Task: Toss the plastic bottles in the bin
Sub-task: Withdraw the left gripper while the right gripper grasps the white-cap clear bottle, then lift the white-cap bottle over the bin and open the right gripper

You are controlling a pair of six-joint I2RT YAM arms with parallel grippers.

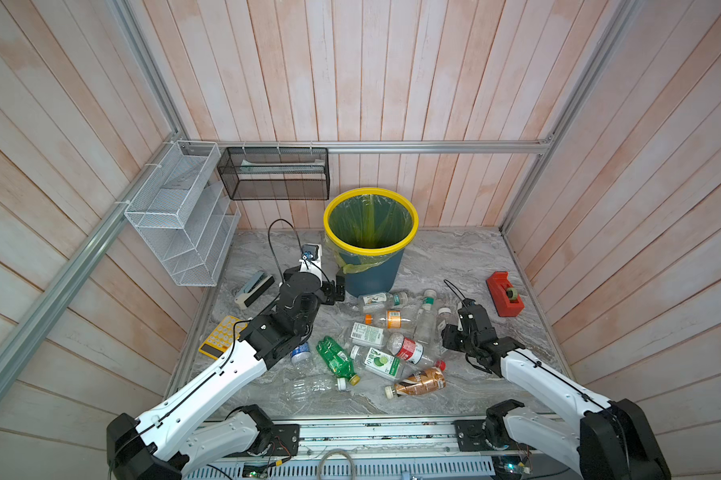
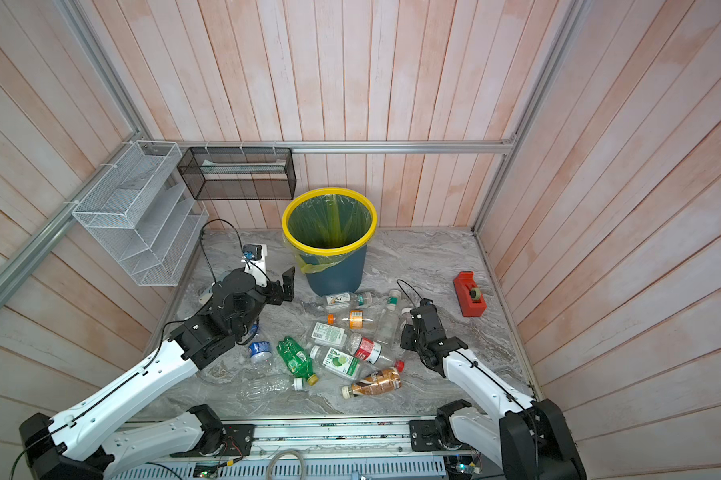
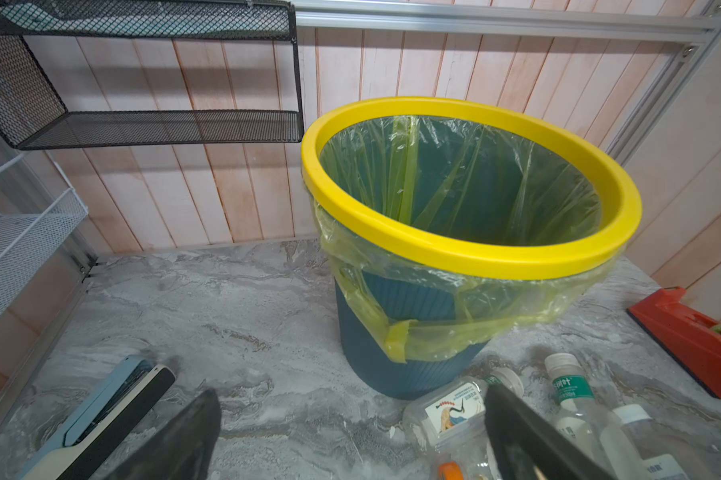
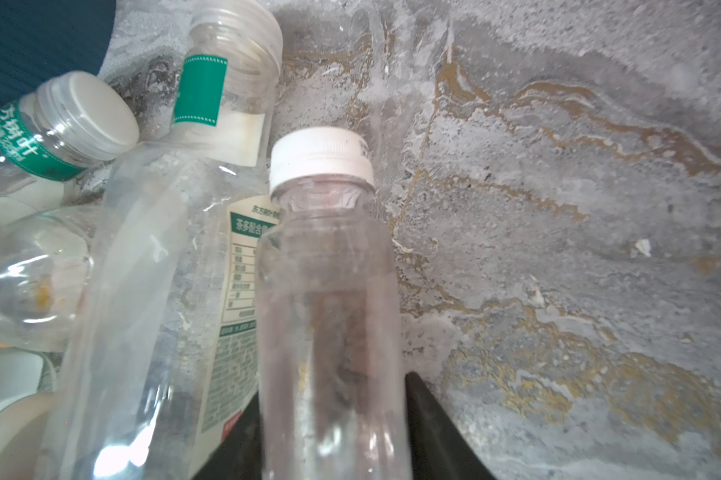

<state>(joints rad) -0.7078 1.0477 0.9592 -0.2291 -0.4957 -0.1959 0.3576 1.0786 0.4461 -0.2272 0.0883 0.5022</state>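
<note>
Pinching the clear white-capped bottle (image 4: pixel 329 291) lying on the bench (image 1: pixel 454 257) beside the other plastic bottles (image 1: pixel 375 345), your right fingers (image 4: pixel 433 428) seem to have the pick made, so next lift it above the rim of the tall bin (image 1: pixel 371 249) before releasing, while your left fingers (image 3: pixel 516 432) hang spread beside it.

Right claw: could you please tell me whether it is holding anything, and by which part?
The right claw is shut on a clear white-capped bottle, gripping its body below the neck. The left claw is open and empty.
</note>
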